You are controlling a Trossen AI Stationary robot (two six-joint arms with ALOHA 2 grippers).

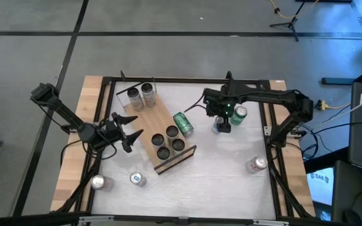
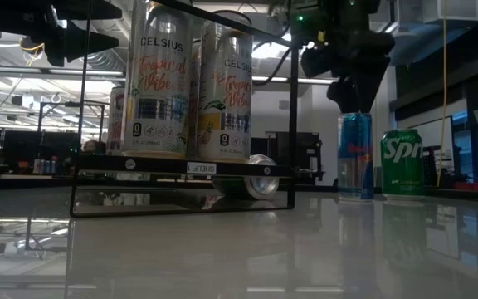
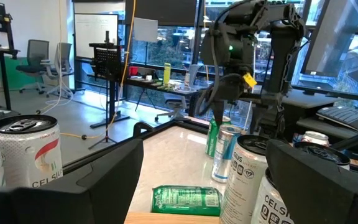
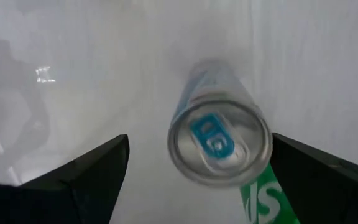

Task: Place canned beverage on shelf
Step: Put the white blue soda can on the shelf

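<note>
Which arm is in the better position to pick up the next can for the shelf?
The right arm. Its hand hangs open directly above the upright blue can, fingers on either side. The left hand waits open beside the shelf, with no loose can between its fingers.

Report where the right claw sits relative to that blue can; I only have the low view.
Observer: From above, the right claw hangs directly over the upright blue can, fingers open on either side, not gripping.
Operator: Count the cans on the shelf.
Observer: Six stand on the shelf; a green can lies on its side beside its long edge.
Operator: Locate the left claw.
Observer: The left claw waits open at the shelf's opposite long side.
</note>
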